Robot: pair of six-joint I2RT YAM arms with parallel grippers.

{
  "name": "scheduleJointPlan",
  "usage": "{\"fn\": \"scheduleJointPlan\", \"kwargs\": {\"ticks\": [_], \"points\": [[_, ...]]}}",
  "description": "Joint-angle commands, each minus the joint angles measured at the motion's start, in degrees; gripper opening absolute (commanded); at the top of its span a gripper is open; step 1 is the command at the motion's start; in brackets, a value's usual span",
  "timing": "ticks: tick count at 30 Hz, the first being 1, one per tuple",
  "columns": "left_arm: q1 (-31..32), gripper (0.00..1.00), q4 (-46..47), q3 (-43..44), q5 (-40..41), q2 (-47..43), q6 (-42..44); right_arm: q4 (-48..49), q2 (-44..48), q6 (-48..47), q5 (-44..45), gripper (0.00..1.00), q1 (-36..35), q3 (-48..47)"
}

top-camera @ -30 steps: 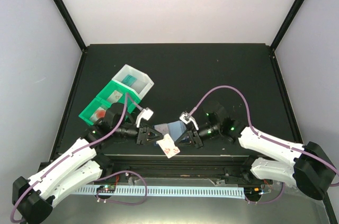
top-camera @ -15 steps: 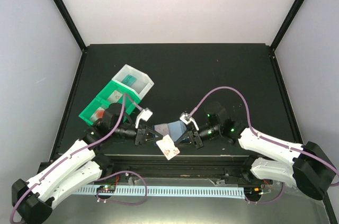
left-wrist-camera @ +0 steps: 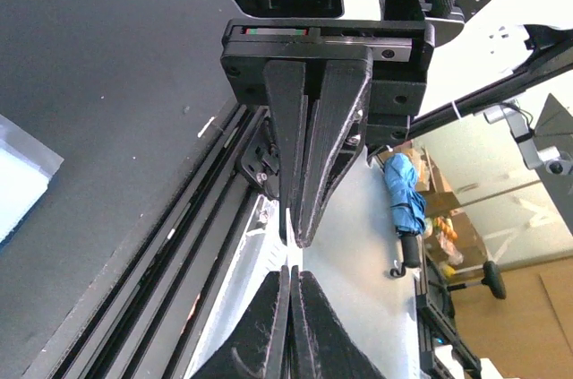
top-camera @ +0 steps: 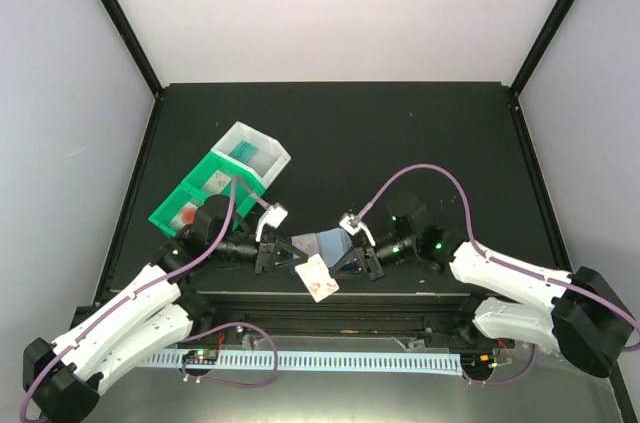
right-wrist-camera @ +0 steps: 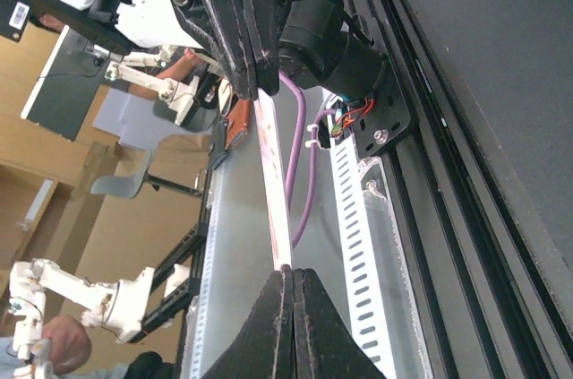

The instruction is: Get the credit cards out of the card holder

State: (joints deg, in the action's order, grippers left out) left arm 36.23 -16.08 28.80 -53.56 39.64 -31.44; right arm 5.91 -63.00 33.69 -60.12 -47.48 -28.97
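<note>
The card holder (top-camera: 325,241), navy with a pale blue inside, lies on the table behind and below my two grippers. A pale card with red marks (top-camera: 318,279) is held in the air between my two grippers. My left gripper (top-camera: 297,261) is shut on the pale card. Its fingertips (left-wrist-camera: 290,282) clamp its thin edge. My right gripper (top-camera: 347,261) is shut on the card. The card shows edge-on (right-wrist-camera: 273,191) running from my right gripper (right-wrist-camera: 289,279) up to the left fingers (right-wrist-camera: 242,21). A red-orange item is in view in the green bin.
A green bin (top-camera: 190,205) and a white bin (top-camera: 258,155) stand at the left, with small items inside. The black rail of the table's near edge (top-camera: 320,298) lies right under the grippers. A pale slotted strip (top-camera: 330,361) runs below it.
The left arm has drawn back a little to the left. The card's free corner has shifted slightly left. The left gripper has closed; the right stays shut.
</note>
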Motion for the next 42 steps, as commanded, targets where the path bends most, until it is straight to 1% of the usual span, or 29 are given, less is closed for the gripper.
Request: {"fn": "scheduleJointPlan", "kwargs": {"ticks": [1,4,7,11,15,18,21,28,34,37,42], "points": [[-0.65,0.01,4.26,-1.31,-0.73,-0.17,-3.46,5.18,-0.82,3.64,1.79,0.03,0.2,0.78],[-1.04,0.02,6.5,-2.43,0.41,-0.13,-6.84,7.57,-1.11,6.71,3.38,0.06,0.22,1.55],[-1.42,0.01,10.4,-4.31,1.16,-0.11,-11.12,9.24,-1.48,9.36,6.18,0.17,0.34,2.04],[-2.47,0.02,12.21,-5.52,2.44,0.54,-14.04,13.14,-2.32,13.97,8.59,0.29,1.43,3.57],[-4.31,0.01,14.58,-6.85,3.21,1.16,-17.37,19.08,-3.3,19.02,10.06,0.47,2.88,5.72],[-5.96,0.01,17.02,-8.48,4.47,0.55,-21.48,20.58,-3.36,20.29,10.82,0.6,3.16,6.44],[-7.2,0.02,17.66,-9.57,6.54,-0.92,-23.88,19.56,-1.92,20.55,13.08,0.73,3.37,6.82],[-10.41,0.02,11.79,-9.37,13.61,-5.4,-25.51,10.81,5.65,18.0,20.53,0.99,3.8,5.68],[-12.83,0.02,11.41,-9.1,19.48,-9.09,-29.85,3.65,12.07,15.79,26.5,1.0,3.82,4.86],[-13.98,0.02,10.16,-8.11,23.15,-10.49,-31.09,1.36,14.21,15.04,27.76,1.0,3.8,4.8],[-15.98,0.02,6.24,-5.94,31.55,-12.52,-31.59,0.28,16.39,14.98,28.28,1.0,3.86,5.58]]}}
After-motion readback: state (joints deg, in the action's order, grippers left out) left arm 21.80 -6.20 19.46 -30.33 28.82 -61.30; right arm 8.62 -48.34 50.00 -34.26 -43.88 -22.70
